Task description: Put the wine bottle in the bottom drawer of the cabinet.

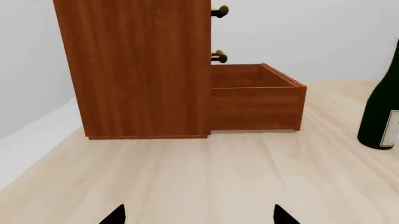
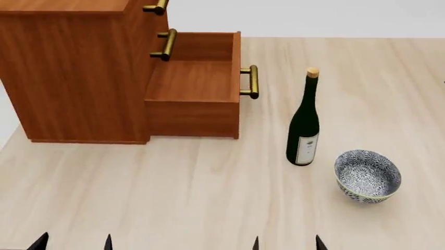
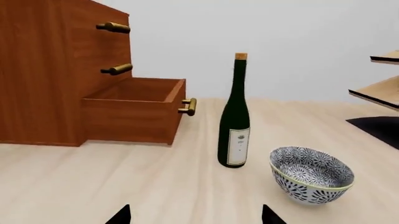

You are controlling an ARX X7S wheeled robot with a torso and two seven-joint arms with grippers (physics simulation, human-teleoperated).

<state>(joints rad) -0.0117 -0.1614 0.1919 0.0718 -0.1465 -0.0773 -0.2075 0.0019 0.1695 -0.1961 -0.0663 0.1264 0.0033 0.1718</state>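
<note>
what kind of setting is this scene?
Likely a bare simulated tabletop test scene, not a real room: a pale wood table against blank grey walls, holding only a three-drawer cabinet with its bottom drawer pulled open, a wine bottle, a patterned bowl and a wooden shelf rack.

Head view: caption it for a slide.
Wine bottle stands upright on the table between the open bottom drawer and a patterned bowl.

Head view high, looking down on the table (image 2: 208,208), both wrist views low and level, left facing the cabinet (image 1: 140,70) side, right facing the wine bottle (image 3: 234,116), all sharing the bottom drawer (image 2: 201,88)
</note>
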